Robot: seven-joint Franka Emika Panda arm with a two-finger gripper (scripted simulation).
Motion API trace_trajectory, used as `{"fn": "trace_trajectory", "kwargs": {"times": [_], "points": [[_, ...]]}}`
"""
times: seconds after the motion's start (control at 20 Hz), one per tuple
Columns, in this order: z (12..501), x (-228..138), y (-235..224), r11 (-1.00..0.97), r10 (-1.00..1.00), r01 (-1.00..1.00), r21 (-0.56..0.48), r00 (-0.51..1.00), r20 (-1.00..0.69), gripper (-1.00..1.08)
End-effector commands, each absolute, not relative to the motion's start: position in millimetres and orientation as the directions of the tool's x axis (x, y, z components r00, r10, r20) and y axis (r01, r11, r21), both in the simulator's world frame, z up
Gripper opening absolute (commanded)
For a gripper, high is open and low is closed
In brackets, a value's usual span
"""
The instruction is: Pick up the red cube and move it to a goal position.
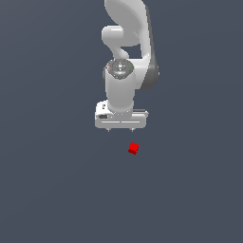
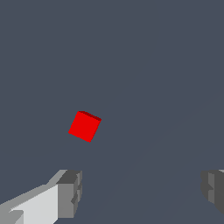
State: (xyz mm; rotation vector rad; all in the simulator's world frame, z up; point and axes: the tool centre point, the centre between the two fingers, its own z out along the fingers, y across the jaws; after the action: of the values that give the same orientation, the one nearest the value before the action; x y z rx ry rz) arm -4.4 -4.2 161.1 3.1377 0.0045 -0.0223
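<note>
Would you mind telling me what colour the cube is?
The cube is plain bright red; the wrist view shows it best.

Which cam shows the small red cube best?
Wrist view: the small bright red cube is large there, two faces distinct, lying ahead of the open hand. Exterior view shows it as a tiny speck just beyond the hand, apart from it.

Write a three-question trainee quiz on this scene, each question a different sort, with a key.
1. True or false: the gripper holds the red cube.
2. Multiple choice: in the wrist view, the fingers are A) closed together B) spread wide apart C) hidden.
3. Fill in: in the exterior view, the cube sits slightly toward the view's ____ of the gripper.

Key: 1 false, the cube lies apart from it; 2 B; 3 right.
</note>
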Motion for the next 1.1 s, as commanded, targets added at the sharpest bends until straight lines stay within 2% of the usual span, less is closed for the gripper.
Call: {"fn": "trace_trajectory", "kwargs": {"times": [0.0, 0.5, 1.05], "points": [[161.1, -4.4, -4.2, -1.000, 0.003, 0.003, 0.004, 1.000, -0.014, 1.00], [142.5, -4.4, 5.0, -0.999, -0.054, -0.054, 0.004, 0.998, -0.012, 1.00], [78.5, 1.0, 36.0, -0.970, -0.245, -0.245, 0.003, 0.970, -0.005, 1.00]]}}
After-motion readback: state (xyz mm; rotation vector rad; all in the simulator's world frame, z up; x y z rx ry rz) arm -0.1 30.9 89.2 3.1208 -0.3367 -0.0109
